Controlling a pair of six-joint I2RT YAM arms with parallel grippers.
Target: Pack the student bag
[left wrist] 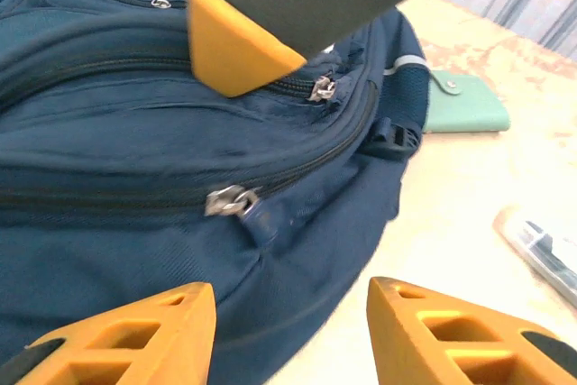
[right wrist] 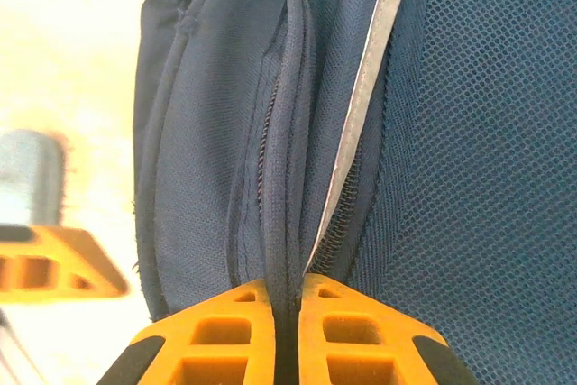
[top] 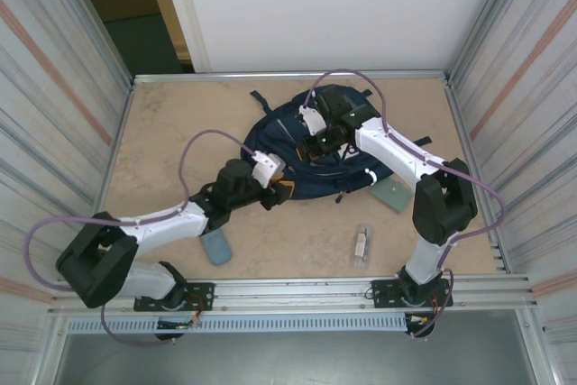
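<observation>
The left gripper (left wrist: 290,295) hangs released at the 7 o'clock edge of the student bag (top: 270,137), lying toward 12 o'clock of the table's (top: 162,132) centre. The right gripper (right wrist: 287,313) is clenched on the bag's fabric ridge, with a teal wallet (top: 392,194) at 4 o'clock.

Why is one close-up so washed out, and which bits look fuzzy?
Right wrist view: the table glares to pale yellow, while the student bag shows crisp mesh. Left wrist view: the clear packet at the right edge is smeared and soft. Top view: even light, faint shadows, walls leaning outward from the wide lens.
</observation>
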